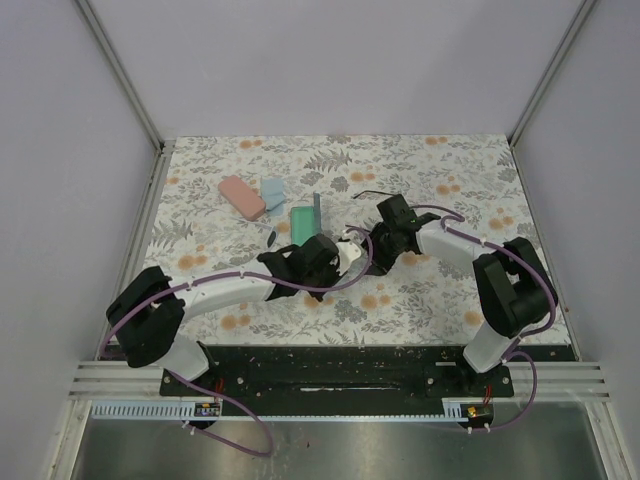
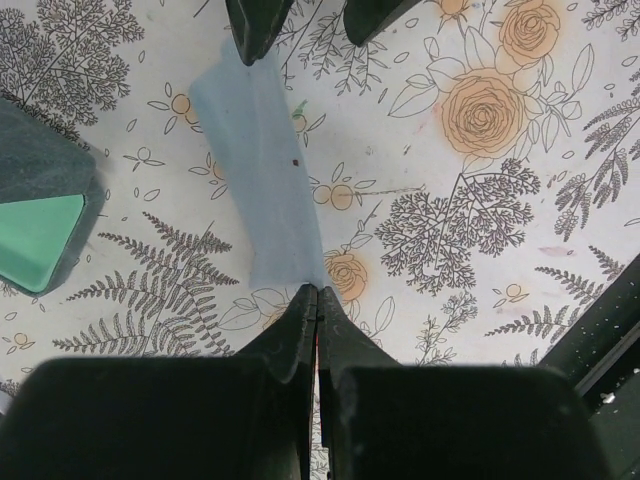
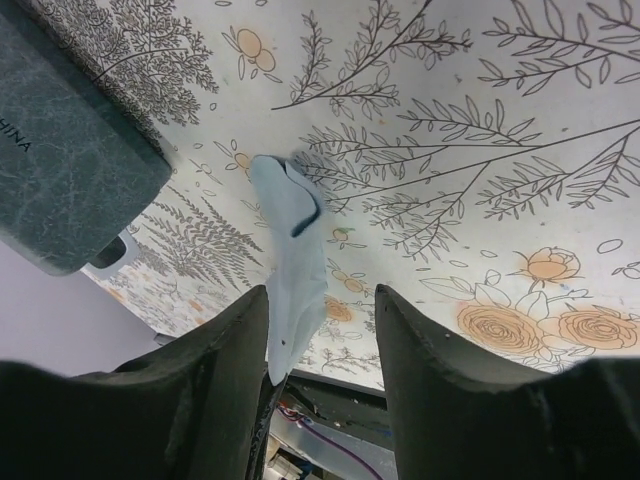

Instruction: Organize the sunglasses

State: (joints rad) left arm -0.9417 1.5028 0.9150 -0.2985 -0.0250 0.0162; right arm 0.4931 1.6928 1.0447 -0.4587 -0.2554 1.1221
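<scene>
A thin black-framed pair of sunglasses (image 1: 367,192) lies unfolded on the floral table, beyond both arms. My left gripper (image 2: 318,290) is shut on one end of a light blue cloth (image 2: 265,170). The cloth stretches away over the table to the right gripper's fingertips (image 2: 255,30). My right gripper (image 3: 320,292) is open. The cloth (image 3: 297,250) hangs between its fingers, resting against the left one without being pinched. In the top view both grippers meet near the table's middle (image 1: 358,252). A whitish-framed pair shows, partly hidden by my left arm.
An open grey-blue case (image 1: 305,220) with a green lining stands just left of the grippers; it shows as the case (image 3: 70,160) and the case (image 2: 40,220) in the wrist views. A pink case (image 1: 241,196) and a second blue cloth (image 1: 272,189) lie further back left.
</scene>
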